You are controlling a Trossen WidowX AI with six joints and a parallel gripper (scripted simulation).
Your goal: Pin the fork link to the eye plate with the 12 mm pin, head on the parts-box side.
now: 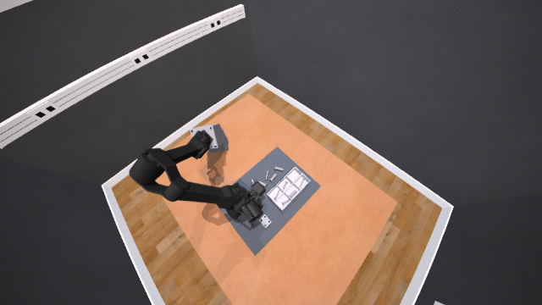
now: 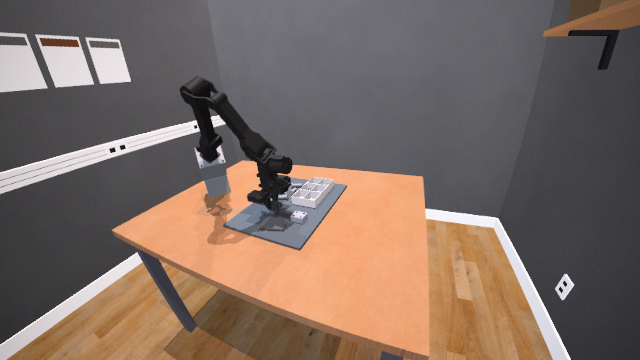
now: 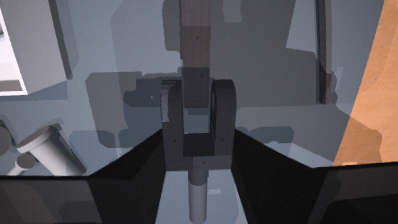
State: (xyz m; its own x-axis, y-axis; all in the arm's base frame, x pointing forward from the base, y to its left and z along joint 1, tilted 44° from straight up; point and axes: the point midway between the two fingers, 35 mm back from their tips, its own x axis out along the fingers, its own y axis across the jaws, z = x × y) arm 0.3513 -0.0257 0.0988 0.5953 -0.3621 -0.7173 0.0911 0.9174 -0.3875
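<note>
In the wrist view my gripper [image 3: 197, 134] is shut on the dark fork link [image 3: 200, 125], which has a grey round shank pointing toward the camera. The eye plate's dark bar [image 3: 196, 60] reaches down between the two fork cheeks. I cannot tell whether a pin sits in the cheek holes. In the overhead view the gripper [image 1: 250, 207] hangs low over the grey mat [image 1: 269, 200], right beside the eye plate's white base block [image 1: 265, 221]. Several loose pins [image 1: 271, 173] lie on the mat near the parts box [image 1: 292, 187]. Two of the pins show at the lower left of the wrist view [image 3: 47, 147].
The white parts box [image 2: 312, 191] with several compartments stands on the mat's far side. The base block [image 2: 299, 216] sits just right of the gripper [image 2: 270, 200]. The arm's grey mount [image 1: 212, 137] stands at the table's back edge. The orange table top surrounds the mat.
</note>
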